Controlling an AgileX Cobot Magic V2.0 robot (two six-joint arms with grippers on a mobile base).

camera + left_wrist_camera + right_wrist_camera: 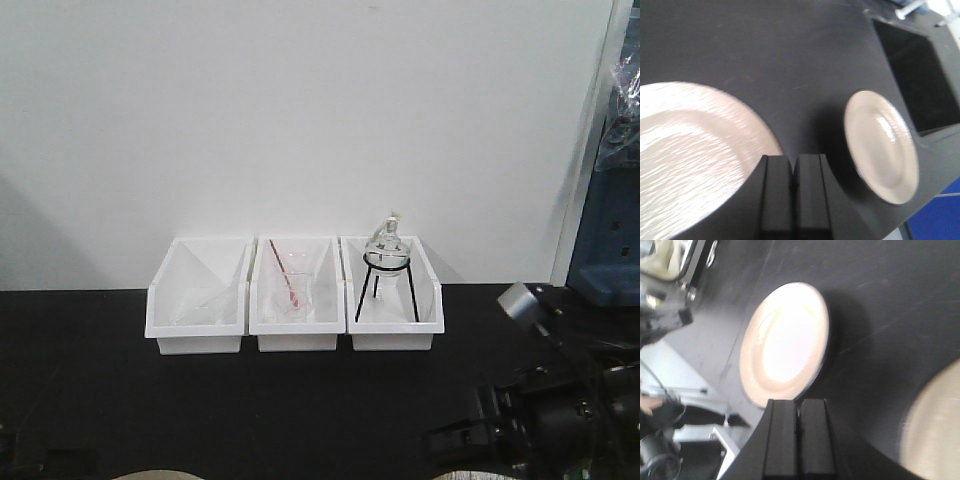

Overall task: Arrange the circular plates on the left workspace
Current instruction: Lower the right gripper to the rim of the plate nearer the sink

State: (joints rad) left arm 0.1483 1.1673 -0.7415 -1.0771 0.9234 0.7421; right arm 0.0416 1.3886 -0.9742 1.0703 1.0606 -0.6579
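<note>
Two round tan-beige plates lie flat on the black countertop [790,60]. In the left wrist view, one plate [690,160] fills the lower left and the other plate [882,145] sits to the right, next to a black panel. My left gripper [793,157] is shut and holds nothing, hovering over the bare counter between them. In the right wrist view, my right gripper [799,401] is shut and holds nothing, just short of the near rim of one plate [785,340]. The second plate [935,430] shows blurred at the right edge. The front view shows only thin plate slivers [150,475] along its bottom edge.
Three white bins [295,295] stand in a row against the back wall, holding glassware and a flask on a black tripod [385,270]. A black rectangular panel lies beyond the right-hand plate. My right arm [540,400] occupies the front right of the counter.
</note>
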